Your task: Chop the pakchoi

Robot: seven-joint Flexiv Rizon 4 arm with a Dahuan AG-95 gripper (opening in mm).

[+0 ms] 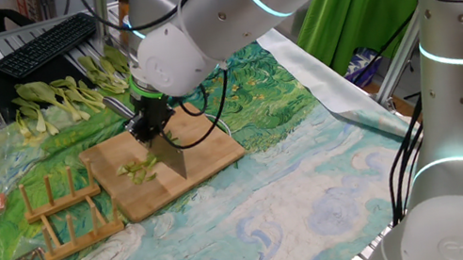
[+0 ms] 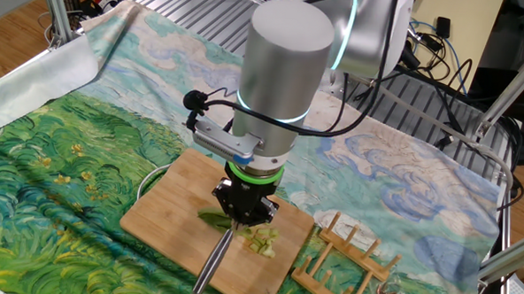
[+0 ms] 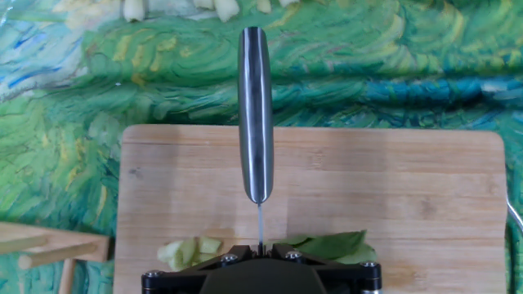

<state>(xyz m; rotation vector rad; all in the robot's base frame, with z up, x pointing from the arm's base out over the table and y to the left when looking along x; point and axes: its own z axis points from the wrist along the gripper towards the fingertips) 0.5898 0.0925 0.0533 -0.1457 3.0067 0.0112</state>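
Looking down along the claw (image 2: 242, 215), you see it clamped tight on a knife (image 3: 255, 114), handle pointing away and the blade edge-down across the cutting board (image 3: 425, 188). The pakchoi (image 1: 139, 168) lies on that board right at the blade: pale cut stem pieces (image 3: 189, 249) on one side, the dark leaf (image 3: 331, 245) on the other. Expect it to be light and loose, so pieces will likely slide or cling to the blade rather than stay put. The stem looks crisp and should part cleanly; the leaf is limp and may fold under the edge instead of splitting. Nothing pins the vegetable down, so rely on a straight downward press, working across the uncut leaf. Keep off the wooden rack (image 1: 65, 217) beside the board on the counter (image 1: 302, 204).
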